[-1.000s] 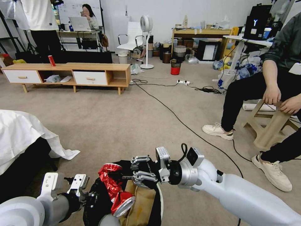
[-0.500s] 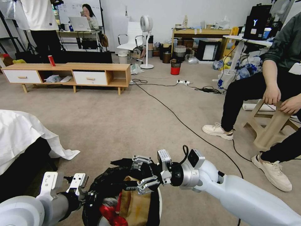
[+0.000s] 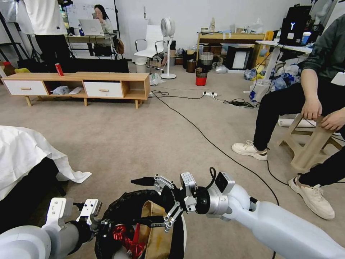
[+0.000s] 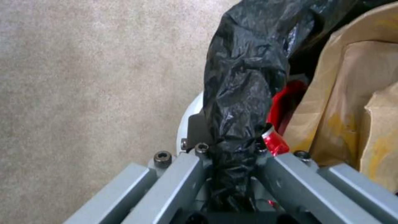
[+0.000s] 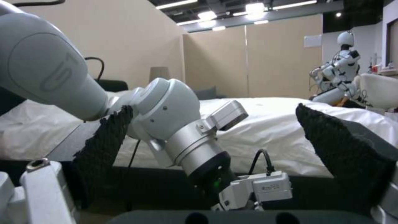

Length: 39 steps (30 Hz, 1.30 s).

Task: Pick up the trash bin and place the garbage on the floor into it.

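The trash bin (image 3: 124, 205), white with a black bag over its rim, hangs low in front of me. My left gripper (image 3: 101, 226) is shut on its rim; in the left wrist view the left gripper (image 4: 230, 152) pinches the black bag on the rim (image 4: 244, 77). Inside the bin lie a brown paper bag (image 3: 158, 233) and a crushed red can (image 3: 125, 240), also visible as the bag (image 4: 352, 93) and can (image 4: 286, 102). My right gripper (image 3: 143, 200) hovers over the bin's mouth, open and holding nothing; its black pads (image 5: 104, 149) stand wide apart.
A bed with a white sheet (image 3: 25, 151) is close on my left. A black cable (image 3: 201, 133) crosses the carpet ahead. A seated person's shoes (image 3: 249, 149) and a wooden stool (image 3: 309, 144) are to the right. A low wooden cabinet (image 3: 79, 84) stands far back.
The crushed red can has dropped from beside the right gripper's fingers down into the bin. The right gripper's fingers have spread wider. The left arm and bin have held still.
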Available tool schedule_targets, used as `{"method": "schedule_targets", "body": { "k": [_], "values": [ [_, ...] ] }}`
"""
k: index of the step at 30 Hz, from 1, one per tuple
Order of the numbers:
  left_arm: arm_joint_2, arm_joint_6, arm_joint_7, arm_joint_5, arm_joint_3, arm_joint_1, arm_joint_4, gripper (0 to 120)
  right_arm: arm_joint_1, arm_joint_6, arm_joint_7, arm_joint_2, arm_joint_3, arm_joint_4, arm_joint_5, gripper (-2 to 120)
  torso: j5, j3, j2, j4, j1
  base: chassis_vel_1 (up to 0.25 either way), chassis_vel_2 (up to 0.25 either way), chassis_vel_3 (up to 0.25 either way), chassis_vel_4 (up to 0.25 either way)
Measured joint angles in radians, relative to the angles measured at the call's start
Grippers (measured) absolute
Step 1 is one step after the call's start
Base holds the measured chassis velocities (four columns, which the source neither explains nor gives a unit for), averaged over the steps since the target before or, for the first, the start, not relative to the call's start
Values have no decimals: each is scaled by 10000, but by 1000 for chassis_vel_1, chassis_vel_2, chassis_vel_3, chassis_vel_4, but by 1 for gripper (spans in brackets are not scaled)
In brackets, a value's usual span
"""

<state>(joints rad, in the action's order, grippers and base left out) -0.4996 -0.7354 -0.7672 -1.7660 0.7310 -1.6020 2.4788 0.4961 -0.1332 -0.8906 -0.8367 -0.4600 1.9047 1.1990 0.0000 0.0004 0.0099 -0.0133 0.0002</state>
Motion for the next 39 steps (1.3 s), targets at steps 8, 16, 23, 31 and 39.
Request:
{"method": "schedule_targets", "body": {
  "k": [8, 16, 23, 31, 39],
  "values": [
    [-146, 0, 19, 127, -13, -10, -50, 1, 256, -43, 434, -41, 625, -170, 75, 100, 0, 0, 0, 0, 0, 0, 0, 0, 0],
    [-413, 0, 151, 402, 107, 69, -135, 1, 1277, -214, 4756, 77, 2489, -586, 32, 100, 2, 0, -2, 1, 0, 0, 0, 0, 0],
    [-800, -1, 251, 856, 155, 68, -148, 1, 3255, -142, 7886, 687, 4337, -539, -1382, 100, 4, 0, -2, -1, 0, 0, 0, 0, 0],
    [-1007, -1, 330, 1187, 211, 4, -147, 1, 5113, 335, 8982, 1034, 6399, -286, -1719, 100, 2, 0, -1, 1, 0, 0, 0, 0, 0],
    [-1349, 0, 378, 1581, 254, -50, -138, 1, 7882, 116, 7776, 692, 9238, -156, -2457, 100, 1, -1, -1, -3, -1, 0, 0, 0, 0]
  ]
}}
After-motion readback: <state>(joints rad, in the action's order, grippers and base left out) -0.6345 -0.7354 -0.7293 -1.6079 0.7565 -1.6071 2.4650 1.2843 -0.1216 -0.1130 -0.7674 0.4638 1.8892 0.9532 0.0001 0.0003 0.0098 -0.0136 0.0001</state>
